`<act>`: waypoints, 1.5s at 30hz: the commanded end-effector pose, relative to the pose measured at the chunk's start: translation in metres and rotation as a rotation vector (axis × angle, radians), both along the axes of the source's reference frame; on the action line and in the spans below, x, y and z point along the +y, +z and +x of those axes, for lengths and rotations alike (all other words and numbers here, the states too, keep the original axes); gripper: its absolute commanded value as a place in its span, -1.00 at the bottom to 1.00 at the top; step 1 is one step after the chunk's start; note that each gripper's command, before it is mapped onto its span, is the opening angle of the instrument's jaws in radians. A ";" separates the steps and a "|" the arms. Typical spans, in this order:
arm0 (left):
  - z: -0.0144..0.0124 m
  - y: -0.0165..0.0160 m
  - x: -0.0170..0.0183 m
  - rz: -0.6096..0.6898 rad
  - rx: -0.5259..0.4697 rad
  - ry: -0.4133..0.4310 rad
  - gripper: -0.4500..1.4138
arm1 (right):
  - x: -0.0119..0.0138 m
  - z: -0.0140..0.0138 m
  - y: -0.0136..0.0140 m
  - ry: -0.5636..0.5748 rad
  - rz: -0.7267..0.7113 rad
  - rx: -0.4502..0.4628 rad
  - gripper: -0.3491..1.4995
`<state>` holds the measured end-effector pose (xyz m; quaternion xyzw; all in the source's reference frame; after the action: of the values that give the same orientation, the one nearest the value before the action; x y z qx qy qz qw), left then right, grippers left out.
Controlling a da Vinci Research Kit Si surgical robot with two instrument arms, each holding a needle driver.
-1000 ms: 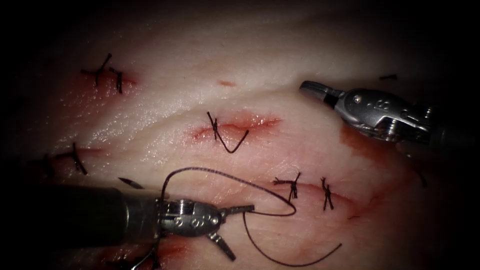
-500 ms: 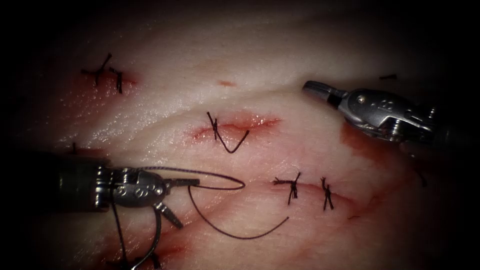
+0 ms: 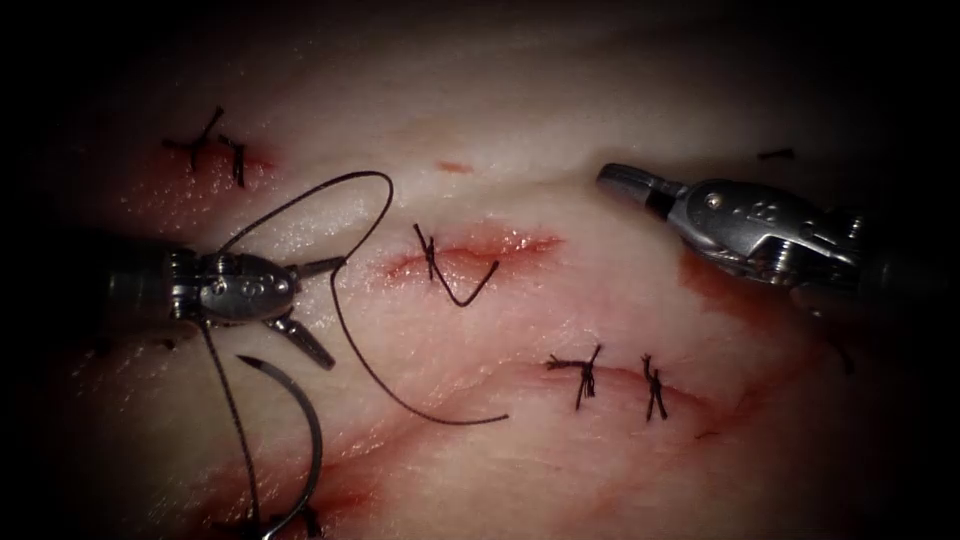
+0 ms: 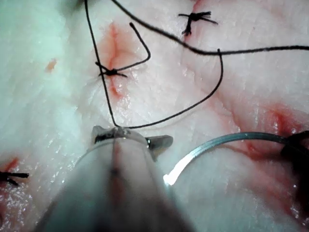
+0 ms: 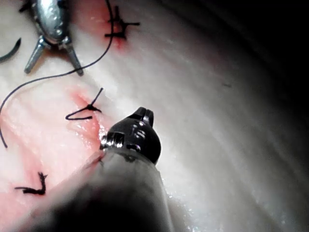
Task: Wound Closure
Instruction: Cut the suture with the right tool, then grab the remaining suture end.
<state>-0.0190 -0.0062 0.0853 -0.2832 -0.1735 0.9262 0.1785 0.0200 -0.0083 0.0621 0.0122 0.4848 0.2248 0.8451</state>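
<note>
The left tool (image 3: 318, 300), jaws spread with thread (image 3: 380, 385) draped over one, has retreated far-left (right tool (image 3: 625, 180) idles closed), needle (image 3: 300, 420) lying free.

the endoscope is looking down from above and in front at the pale pink pork-belly tissue (image 3: 560, 300), from some way off. the left wrist camera is looking along its shaft, very near, at the short red cut with one dark knot (image 4: 112, 58). the right wrist camera is facing along its own shaft, also close. all three are sharing that cut (image 3: 470, 255) (image 5: 87, 111).
</note>
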 end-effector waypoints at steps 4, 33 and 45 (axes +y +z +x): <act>0.0018 0.0025 0.0006 0.016 0.102 -0.017 0.73 | 0.0005 0.0012 0.0000 -0.002 -0.002 0.006 -0.80; -0.0147 -0.0124 0.0013 -0.046 -0.254 -0.101 -0.22 | 0.0003 0.0007 -0.0002 -0.020 0.004 0.009 -0.80; -0.0163 -0.0094 0.0038 -0.153 -0.213 -0.281 -0.15 | 0.0000 0.0011 0.0000 -0.022 0.009 0.008 -0.78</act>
<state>-0.0345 -0.0028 0.0760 -0.4044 -0.0821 0.8682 0.2755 0.0201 -0.0091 0.0620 0.0240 0.4857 0.2171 0.8464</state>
